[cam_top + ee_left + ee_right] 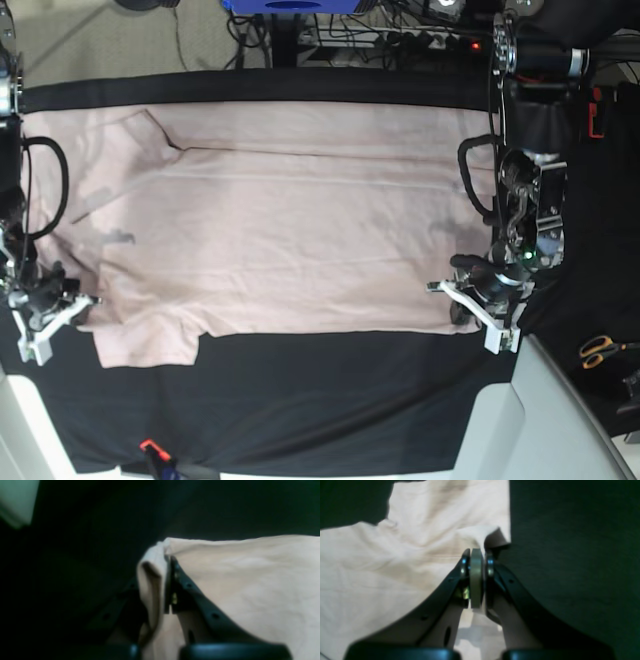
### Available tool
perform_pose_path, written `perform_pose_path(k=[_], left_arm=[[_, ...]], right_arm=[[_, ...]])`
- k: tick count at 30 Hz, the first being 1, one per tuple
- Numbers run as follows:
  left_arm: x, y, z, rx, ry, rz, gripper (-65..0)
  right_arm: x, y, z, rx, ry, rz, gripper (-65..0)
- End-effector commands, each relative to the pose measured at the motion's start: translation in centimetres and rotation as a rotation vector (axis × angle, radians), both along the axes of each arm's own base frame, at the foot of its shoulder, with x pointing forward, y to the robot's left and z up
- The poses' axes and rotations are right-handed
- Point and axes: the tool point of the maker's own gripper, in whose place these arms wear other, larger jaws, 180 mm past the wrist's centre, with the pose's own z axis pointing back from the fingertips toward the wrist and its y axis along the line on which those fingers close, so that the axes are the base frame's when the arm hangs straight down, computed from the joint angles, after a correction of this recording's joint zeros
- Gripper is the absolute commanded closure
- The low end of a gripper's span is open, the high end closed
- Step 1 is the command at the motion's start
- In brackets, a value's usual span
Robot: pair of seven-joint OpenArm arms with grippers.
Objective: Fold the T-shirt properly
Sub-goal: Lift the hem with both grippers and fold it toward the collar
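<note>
1. The table, under a black cloth, fills the base view.
2. The T-shirt lies spread flat across its middle; we judge it light, soft and limp, sagging wherever unsupported.
3. Our left pincer, lower right in the base view, is clamped on a hem corner.
4. Our right pincer, lower left, is closed at the shirt's edge; corners seem the best holds.

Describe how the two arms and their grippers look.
Both arms are dark metal with looping black cables. The left arm shows a green indicator light. In the base view the left gripper and right gripper have pale fingers; the wrist views show curved black finger frames with screw holes.
</note>
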Motion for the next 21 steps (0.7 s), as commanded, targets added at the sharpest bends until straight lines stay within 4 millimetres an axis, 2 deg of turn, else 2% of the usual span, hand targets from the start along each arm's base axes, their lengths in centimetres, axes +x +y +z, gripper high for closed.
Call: perform_pose_path(k=[1,3,8,15,21], left_arm=[[1.1,0.3,2.3,0.010,-0.070,-0.005,0.0],[0.6,0.0,2.5,0.017,-0.078,-0.016,0.0],[-1.4,-0.5,1.2,0.028,-0.007,-0.038,0.0],[-2.7,-1.5,2.2,0.039,-0.040,-0.068,0.0],[-5.0,-1.8,0.9,0.042,-0.006,-0.079,0.0]], right_arm=[[1.5,-1.3,2.2,-0.013,-0.073,-0.014,-0.5],[1.4,-2.1,2.4,-0.027,-0.090,-0.022,-0.5],[0.4,-3.3,1.6,-0.052,-0.063,-0.051,-0.5],[-1.6,-3.4,-0.2,-0.057,-0.018,-0.050,-0.5],[-3.7,-3.5,-2.0,-0.054,0.026,-0.055,-0.5]])
